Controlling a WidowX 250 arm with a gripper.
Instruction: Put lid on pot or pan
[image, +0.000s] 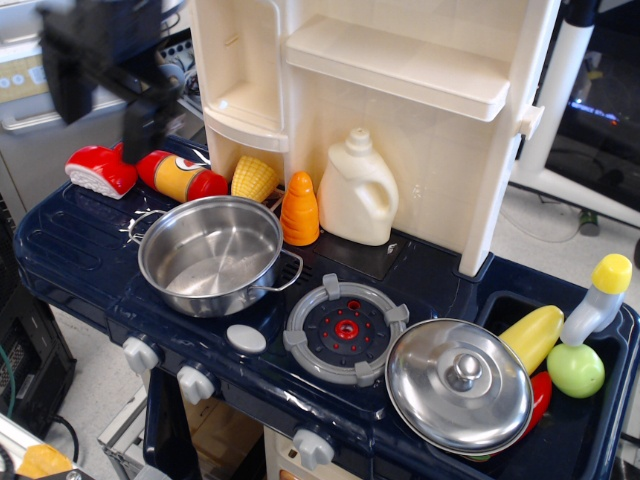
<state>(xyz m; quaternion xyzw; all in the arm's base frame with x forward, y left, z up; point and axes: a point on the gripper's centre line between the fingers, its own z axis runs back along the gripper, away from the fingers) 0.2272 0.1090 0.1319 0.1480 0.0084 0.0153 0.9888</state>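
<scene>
The shiny steel pot (212, 254) stands open and empty on the left of the dark blue toy stove, with wire loop handles at its sides. The domed steel lid (459, 385) with a round knob lies at the front right, over the edge of the sink. My gripper (100, 112) is blurred at the top left, above and behind the pot and far from the lid. Its two dark fingers (140, 130) hang apart with nothing between them.
A grey burner ring with a red centre (346, 329) sits between pot and lid. Behind the pot are a red sushi piece (100, 170), a ketchup bottle (180, 177), corn (254, 178), an orange carrot (299, 210) and a cream jug (358, 190). The sink (600, 420) holds toy food. A cream shelf unit (400, 60) rises at the back.
</scene>
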